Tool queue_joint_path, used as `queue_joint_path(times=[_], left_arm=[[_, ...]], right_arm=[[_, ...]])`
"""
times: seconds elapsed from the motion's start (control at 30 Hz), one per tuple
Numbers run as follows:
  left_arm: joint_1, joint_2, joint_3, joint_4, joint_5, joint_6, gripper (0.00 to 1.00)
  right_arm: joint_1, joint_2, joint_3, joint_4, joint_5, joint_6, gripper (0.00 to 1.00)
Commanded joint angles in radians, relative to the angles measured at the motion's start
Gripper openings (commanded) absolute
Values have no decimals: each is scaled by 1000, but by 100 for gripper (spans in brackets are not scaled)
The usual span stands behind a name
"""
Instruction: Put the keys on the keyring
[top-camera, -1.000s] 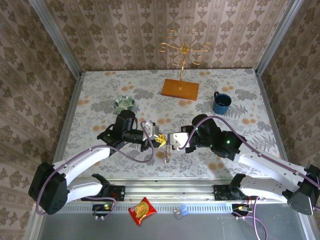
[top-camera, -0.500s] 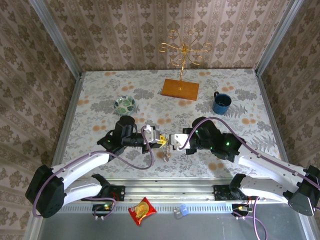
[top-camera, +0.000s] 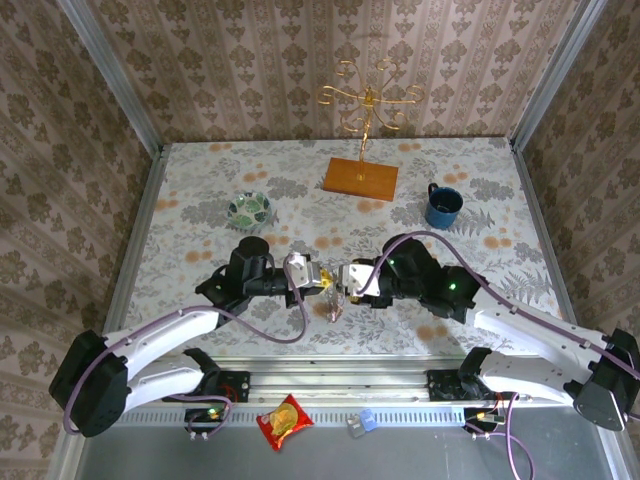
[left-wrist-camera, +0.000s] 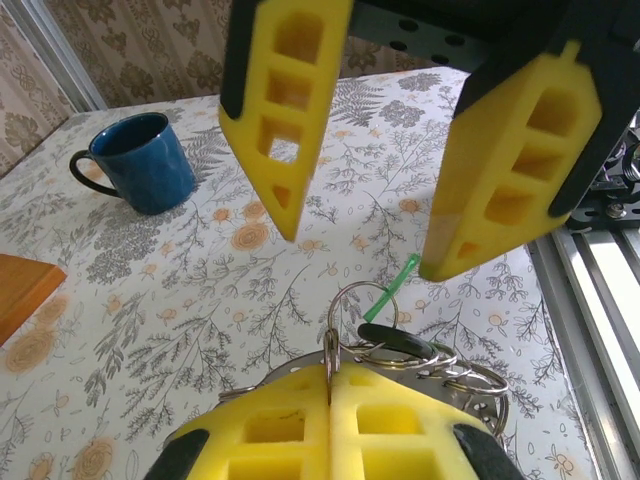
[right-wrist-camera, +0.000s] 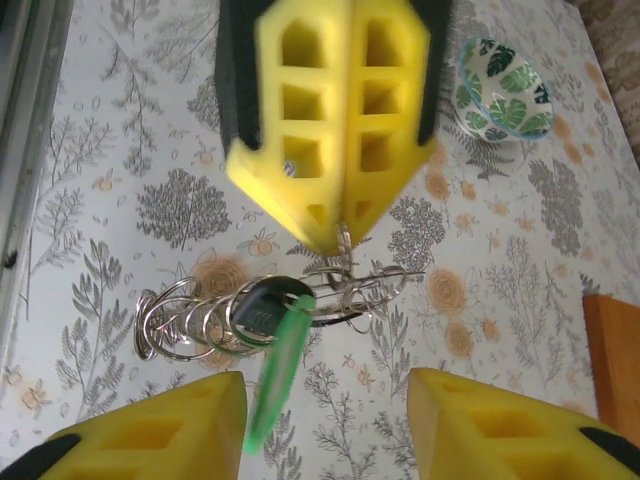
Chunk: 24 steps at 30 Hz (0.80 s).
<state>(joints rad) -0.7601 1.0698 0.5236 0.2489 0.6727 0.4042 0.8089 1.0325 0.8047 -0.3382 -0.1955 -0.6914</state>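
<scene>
Risk: left hand (right-wrist-camera: 335, 235) clenched on keyring (right-wrist-camera: 190, 320) at worktop (top-camera: 200, 180) 6 o'clock, green key (right-wrist-camera: 272, 372) dangling, right hand (left-wrist-camera: 362, 253) released, so swinging rings could dodge its fingers or slip loose.

Gold wire stand (top-camera: 368, 100) on orange base (top-camera: 360, 178), far centre; blue mug (top-camera: 442, 206) right; patterned bowl (top-camera: 249, 209) left; red packet (top-camera: 284, 421) near edge.
</scene>
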Motion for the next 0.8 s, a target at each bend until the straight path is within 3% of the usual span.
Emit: queue_joint_path(times=[0.0,0.2,0.77], left_arm=[[-12,-21,-19,50,-4,-7,0],[-21,-31,-22,64,-13,-4,0],[-27,-41,-28,73,-15,7,0]], right_arm=[[-28,-30,17,47,-147,100,50],[-29,50,27,152,-244,251,47],[-29,113,10,182,-150,281,14]])
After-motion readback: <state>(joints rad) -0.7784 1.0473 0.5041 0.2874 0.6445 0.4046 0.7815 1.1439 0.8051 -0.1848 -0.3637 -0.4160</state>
